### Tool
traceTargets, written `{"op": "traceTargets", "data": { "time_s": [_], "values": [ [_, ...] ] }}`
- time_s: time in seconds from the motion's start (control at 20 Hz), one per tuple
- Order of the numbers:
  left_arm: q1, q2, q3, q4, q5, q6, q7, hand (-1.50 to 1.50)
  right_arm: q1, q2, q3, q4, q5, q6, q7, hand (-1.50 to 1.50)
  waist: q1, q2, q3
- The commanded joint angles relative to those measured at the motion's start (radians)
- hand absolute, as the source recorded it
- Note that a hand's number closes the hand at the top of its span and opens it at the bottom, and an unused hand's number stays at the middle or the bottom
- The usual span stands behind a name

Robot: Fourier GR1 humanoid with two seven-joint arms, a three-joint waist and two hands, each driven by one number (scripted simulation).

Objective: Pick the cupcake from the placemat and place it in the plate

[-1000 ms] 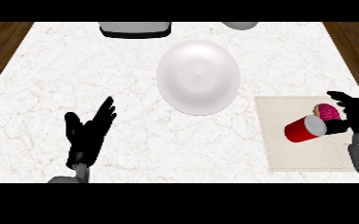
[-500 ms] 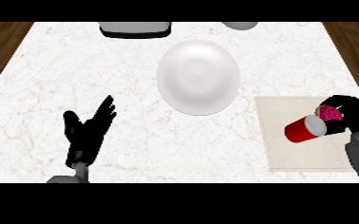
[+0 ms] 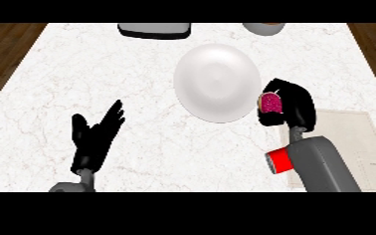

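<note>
The right hand [image 3: 292, 107] sits just off the white plate [image 3: 217, 82] at about four o'clock from its centre, fingers curled around a pink-frosted piece [image 3: 272, 103] that shows between them, its sparkly magenta face turned up toward the camera. Whether that frosted piece touches the rim cannot be told; it lies right beside it, over the marble counter [image 3: 110, 69]. At about five o'clock from the hand, partly hidden under the grey right forearm [image 3: 322, 167], lies a red cylindrical piece [image 3: 279, 160] on its side, apart from the pink part in the hand; it looks like a red drink can, though the forearm covers much of it. The pale placemat [image 3: 351, 129] lies at the plate's four o'clock, beyond the hand, with the forearm crossing its near corner. The plate holds nothing. The left hand [image 3: 94, 138] rests at the plate's eight o'clock, well apart from it, fingers straight and spread, pointing up toward one o'clock. At the counter's far edge stand a dark-based grey object [image 3: 154, 29] at eleven o'clock from the plate and a grey bowl-like thing [image 3: 264, 28] at one o'clock, both cut off.
</note>
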Motion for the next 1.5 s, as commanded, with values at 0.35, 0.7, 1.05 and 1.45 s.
{"op": "traceTargets", "data": {
  "time_s": [0.35,0.7,1.05,1.45],
  "values": [
    [-0.024,-0.010,-0.030,0.022,-0.012,-0.019,0.001,0.00,-0.191,0.194,0.518,-0.158,0.182,-0.319,0.423,1.50,0.046,-0.005,0.002],
    [-0.029,-0.029,-0.018,0.021,-0.002,0.001,0.010,0.00,-0.244,0.195,0.681,-0.162,0.314,-0.561,0.813,1.50,0.006,0.001,0.004],
    [-0.023,-0.031,-0.004,0.052,-0.014,0.012,-0.033,0.00,-0.297,0.195,0.680,-0.087,0.453,-0.708,0.939,1.50,-0.025,0.009,0.004],
    [-0.028,0.020,0.026,-0.002,0.006,-0.018,0.005,0.00,-0.321,0.195,0.493,0.135,0.524,-0.820,0.874,1.50,-0.033,0.013,0.005]
  ]
}}
